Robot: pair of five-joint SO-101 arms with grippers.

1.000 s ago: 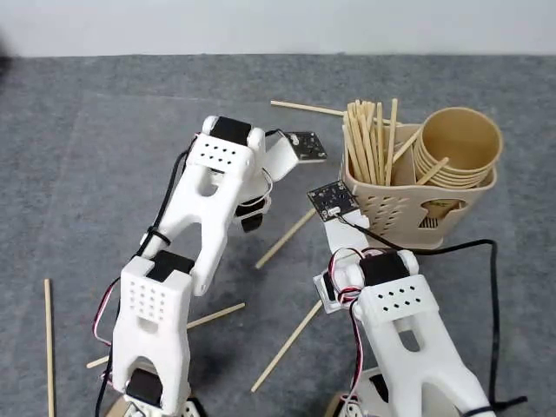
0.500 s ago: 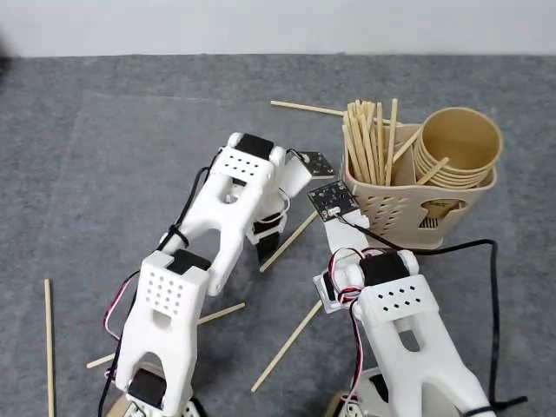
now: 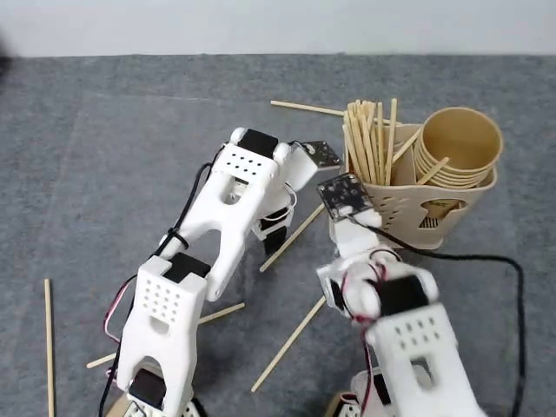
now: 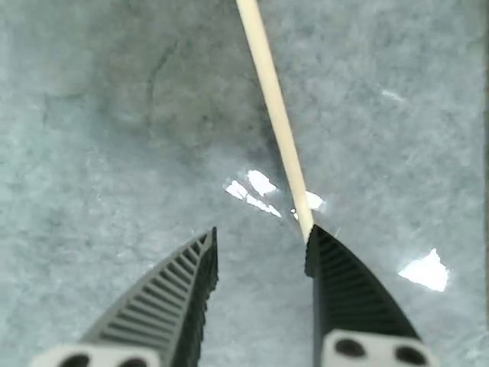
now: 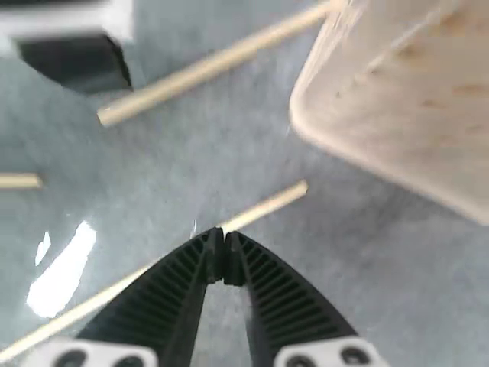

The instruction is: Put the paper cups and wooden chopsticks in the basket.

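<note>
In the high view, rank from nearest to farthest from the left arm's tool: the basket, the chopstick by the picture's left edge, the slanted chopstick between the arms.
From the left tool:
1. Slanted chopstick, right beside it, at one fingertip.
2. Basket, off to the picture's right.
3. Left-edge chopstick, far off, low in the picture's left corner.

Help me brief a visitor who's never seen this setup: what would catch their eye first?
The basket at the table's back right, bristling with upright chopsticks beside stacked paper cups. Next, the left hand, open at the end of a loose chopstick lying on the grey table.
</note>
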